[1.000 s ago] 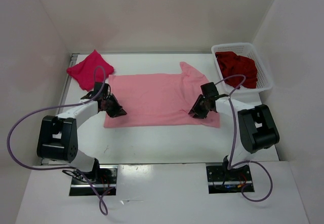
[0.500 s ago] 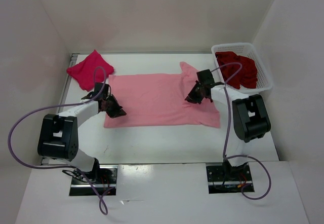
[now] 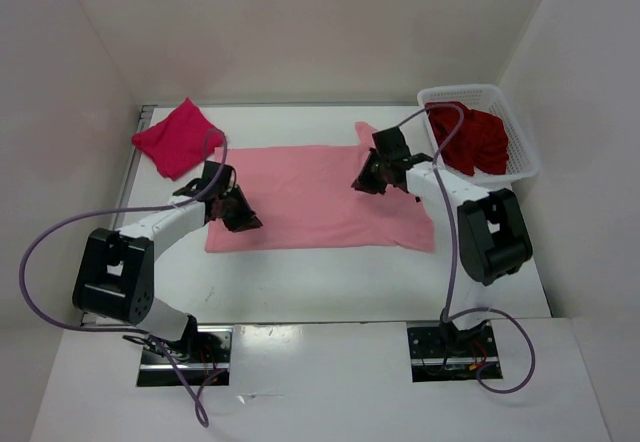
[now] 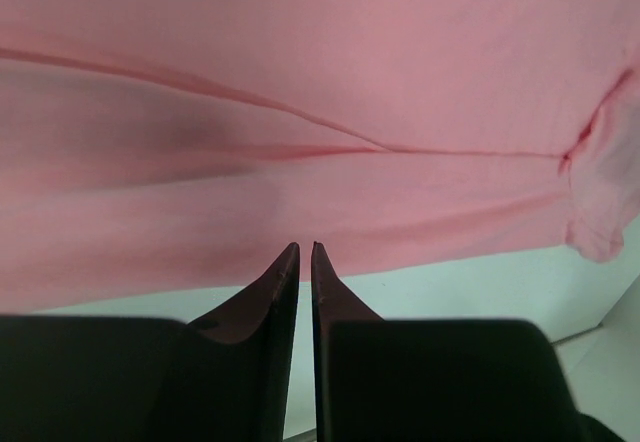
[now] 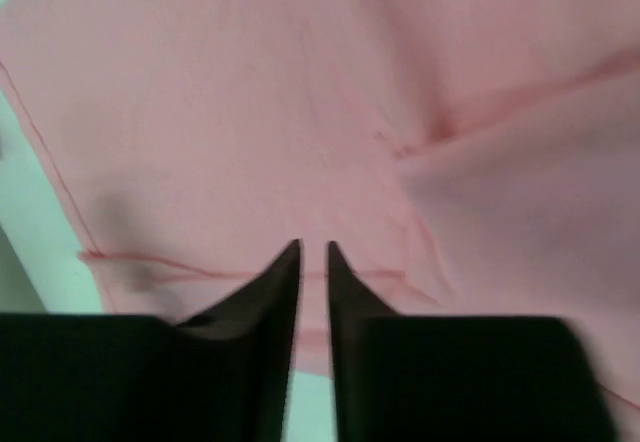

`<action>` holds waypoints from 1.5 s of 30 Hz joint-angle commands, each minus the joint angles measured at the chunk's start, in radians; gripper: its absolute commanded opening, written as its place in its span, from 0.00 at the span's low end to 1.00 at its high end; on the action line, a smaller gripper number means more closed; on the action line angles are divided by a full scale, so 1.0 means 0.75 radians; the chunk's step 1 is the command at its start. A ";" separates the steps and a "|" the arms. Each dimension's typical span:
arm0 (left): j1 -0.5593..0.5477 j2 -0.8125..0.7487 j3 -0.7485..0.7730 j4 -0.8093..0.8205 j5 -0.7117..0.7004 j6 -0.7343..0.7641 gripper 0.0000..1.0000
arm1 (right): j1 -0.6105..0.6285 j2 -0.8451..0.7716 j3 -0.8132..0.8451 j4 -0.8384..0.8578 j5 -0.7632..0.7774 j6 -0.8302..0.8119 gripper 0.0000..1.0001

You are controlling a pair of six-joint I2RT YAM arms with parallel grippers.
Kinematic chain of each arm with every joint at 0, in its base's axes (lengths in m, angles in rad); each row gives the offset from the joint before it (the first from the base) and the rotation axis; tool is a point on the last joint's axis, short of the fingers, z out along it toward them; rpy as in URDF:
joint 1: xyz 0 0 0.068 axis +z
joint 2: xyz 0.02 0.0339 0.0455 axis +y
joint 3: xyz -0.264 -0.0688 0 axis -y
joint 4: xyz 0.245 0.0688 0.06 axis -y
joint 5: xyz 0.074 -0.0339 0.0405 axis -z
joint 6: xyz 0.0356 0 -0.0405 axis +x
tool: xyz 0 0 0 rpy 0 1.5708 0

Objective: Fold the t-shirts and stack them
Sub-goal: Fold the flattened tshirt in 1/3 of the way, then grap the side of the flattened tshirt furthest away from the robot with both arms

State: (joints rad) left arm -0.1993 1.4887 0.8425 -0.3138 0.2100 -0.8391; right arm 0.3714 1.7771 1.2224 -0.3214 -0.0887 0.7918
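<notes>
Left gripper (image 3: 243,222): hovers over the near-left end of the shirt; its fingers (image 4: 268,302) are almost pressed together, nothing between them.
Light salmon t-shirt (image 3: 310,197): spread flat on the table (image 3: 330,282), long axis left to right, beneath both sets of tips.
Right gripper (image 3: 363,184): over the far-right part by a sleeve; fingers (image 5: 262,307) a slit apart, empty.
Nearer arm: each has its own end.
Crimson-pink t-shirt (image 3: 170,139): folded, far left, apart.
Dark red t-shirt (image 3: 472,140): heaped in the white basket (image 3: 503,95), far right.
In the way: nothing that I can judge.
</notes>
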 commanded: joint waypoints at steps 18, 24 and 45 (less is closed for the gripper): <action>-0.100 0.165 -0.162 -0.015 0.070 -0.043 0.13 | 0.200 -0.148 -0.580 0.073 0.008 0.143 0.02; -0.074 -0.015 -0.272 -0.136 0.121 -0.043 0.20 | 0.270 -0.320 -0.689 0.003 -0.031 0.198 0.04; -0.160 0.036 0.094 -0.028 0.082 -0.025 0.40 | -0.203 0.565 0.787 -0.169 0.243 -0.354 0.43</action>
State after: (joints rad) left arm -0.3180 1.5177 0.9096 -0.3504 0.2665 -0.8669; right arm 0.2111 2.1311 1.7195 -0.3756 0.0303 0.6212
